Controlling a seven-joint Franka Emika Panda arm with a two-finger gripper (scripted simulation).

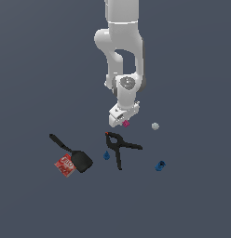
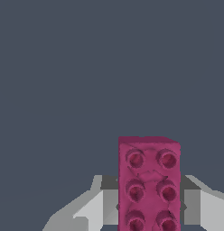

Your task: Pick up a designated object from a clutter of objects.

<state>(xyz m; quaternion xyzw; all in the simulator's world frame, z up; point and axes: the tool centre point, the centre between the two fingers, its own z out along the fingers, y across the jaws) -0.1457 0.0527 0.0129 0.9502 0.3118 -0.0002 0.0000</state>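
The tool (image 1: 120, 122) hangs from the white arm (image 1: 121, 51) with its two pale fingers (image 2: 93, 208) set on either side of the magenta block (image 2: 149, 185), which fills the gap between them in the wrist view; the fingers flank it closely, but actual contact cannot be told, nor whether the block rests on the bench (image 1: 38, 69) or is raised off it. The block is a small rectangular brick with rounded studs in two rows on its broad face, its surface matte and slightly mottled. In the exterior view it shows only as a tiny pink speck at the tool's tip, just above the black spring clamp (image 1: 119, 148). The clamp lies flat with two long handles splayed apart and a small red tip at its jaw end. A small blue piece (image 1: 106, 156) sits just beside the clamp toward the exterior view's left, and a second blue piece (image 1: 159, 165) lies apart toward the right. A pale little ball (image 1: 155, 126) lies near the tool on the right. Well off to the left, a black spatula (image 1: 73, 152) with a thin handle and broad blade overlaps a red flat packet (image 1: 64, 165) with white print. The bench is a plain, dull grey-blue surface.
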